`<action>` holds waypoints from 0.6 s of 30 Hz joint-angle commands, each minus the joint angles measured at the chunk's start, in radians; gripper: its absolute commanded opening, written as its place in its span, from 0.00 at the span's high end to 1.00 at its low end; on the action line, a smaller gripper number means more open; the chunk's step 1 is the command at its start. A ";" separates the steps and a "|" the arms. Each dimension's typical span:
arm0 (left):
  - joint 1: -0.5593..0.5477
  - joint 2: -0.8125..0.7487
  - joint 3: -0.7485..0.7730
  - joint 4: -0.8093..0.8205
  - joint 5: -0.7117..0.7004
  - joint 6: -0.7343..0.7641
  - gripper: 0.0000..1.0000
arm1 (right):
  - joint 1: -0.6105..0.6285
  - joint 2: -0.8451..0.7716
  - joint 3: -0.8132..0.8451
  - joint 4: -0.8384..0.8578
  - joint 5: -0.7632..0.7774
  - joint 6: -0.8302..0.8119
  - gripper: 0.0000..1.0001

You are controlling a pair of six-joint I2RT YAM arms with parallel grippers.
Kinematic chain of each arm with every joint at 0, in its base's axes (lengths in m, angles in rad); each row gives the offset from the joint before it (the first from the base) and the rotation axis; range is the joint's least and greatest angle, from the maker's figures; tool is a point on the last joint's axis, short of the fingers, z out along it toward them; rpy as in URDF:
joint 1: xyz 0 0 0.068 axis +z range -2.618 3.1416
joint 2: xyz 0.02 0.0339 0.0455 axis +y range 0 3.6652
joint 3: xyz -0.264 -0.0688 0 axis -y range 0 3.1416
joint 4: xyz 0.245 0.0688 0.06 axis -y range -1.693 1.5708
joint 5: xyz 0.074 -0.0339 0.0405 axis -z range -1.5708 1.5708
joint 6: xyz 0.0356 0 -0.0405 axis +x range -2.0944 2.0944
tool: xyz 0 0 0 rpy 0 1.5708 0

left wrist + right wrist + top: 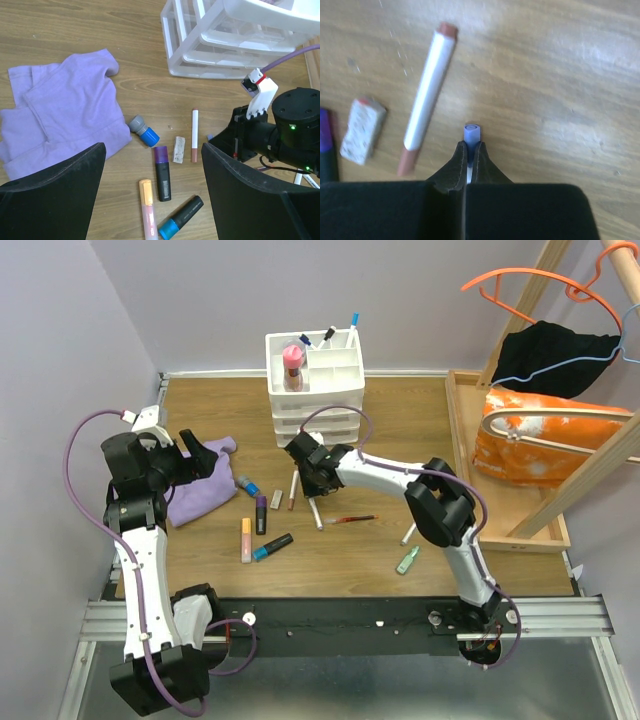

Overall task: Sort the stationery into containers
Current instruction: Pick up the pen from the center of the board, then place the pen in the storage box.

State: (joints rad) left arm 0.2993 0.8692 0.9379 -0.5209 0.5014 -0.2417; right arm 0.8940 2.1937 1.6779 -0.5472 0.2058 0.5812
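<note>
Pick under way: right end effector (468,150) pinching a blue-tipped pen (472,133) low at the worktop (560,75), just beside a white pen (429,85); whether it is lifted, cannot tell. The left end effector (153,150) is spread and holds nothing, hanging over the cloth near loose pieces. At the back the organiser (315,410) holds only a few pens (340,332) in its top compartments, so the task looks early: purple marker (161,172), orange marker (147,210), black marker (180,217), grey-blue stub (143,131), green piece (407,560) and others lie scattered, unsorted.
</note>
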 commanded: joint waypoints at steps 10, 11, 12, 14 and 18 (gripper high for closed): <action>0.001 0.077 0.076 0.053 0.083 0.019 0.14 | -0.017 -0.509 0.042 0.358 -0.111 -0.339 0.99; 0.001 0.083 0.073 0.062 0.103 0.030 0.15 | -0.026 -0.518 0.040 0.457 -0.086 -0.359 1.00; 0.001 0.088 0.070 0.073 0.136 0.047 0.15 | -0.038 -0.525 0.040 0.513 -0.045 -0.400 0.99; -0.002 0.094 0.062 0.110 0.190 0.067 0.15 | -0.076 -0.522 0.042 0.681 -0.010 -0.448 1.00; -0.009 0.108 0.064 0.134 0.229 0.096 0.15 | -0.191 -0.428 0.166 0.825 0.033 -0.510 1.00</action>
State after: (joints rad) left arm 0.2981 0.9672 0.9855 -0.4507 0.6231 -0.2012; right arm 0.8192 1.6417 1.7561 0.0299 0.1432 0.1917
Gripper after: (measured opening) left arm 0.851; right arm 0.023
